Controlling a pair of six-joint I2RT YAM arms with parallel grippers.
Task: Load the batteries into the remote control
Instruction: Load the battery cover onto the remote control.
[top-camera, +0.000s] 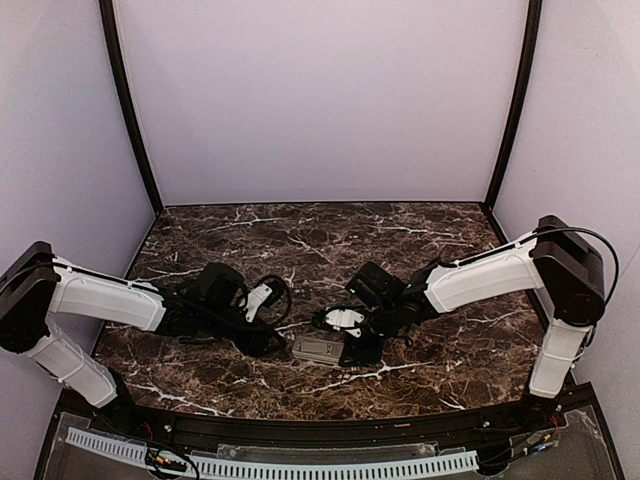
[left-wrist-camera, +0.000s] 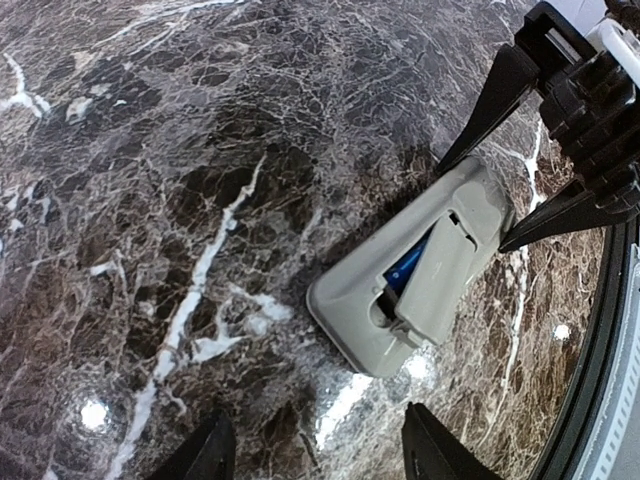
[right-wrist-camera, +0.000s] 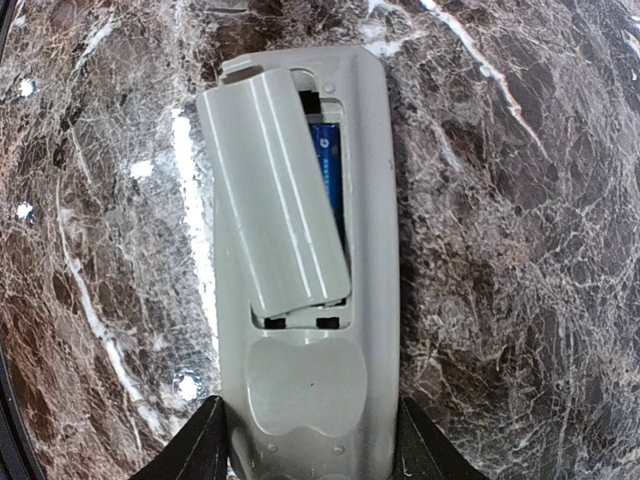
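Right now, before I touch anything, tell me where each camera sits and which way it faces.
Top: above and behind the bases, looking down on the table; the left arm and right arm reach in towards the remote.
Left wrist: on the left arm, angled down across the table; the open left gripper shows at the bottom edge.
Right wrist: straight down over the remote; the right gripper flanks its end.
Shared: both wrist views show the remote, its crooked cover and a blue battery.

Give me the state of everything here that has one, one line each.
remote control: lying grey back up, recess partly uncovered.
cover: lying askew over the recess, not seated.
battery: in the recess, mostly hidden by the cover.
left pincer: open, empty.
right pincer: closed on the remote control's end.
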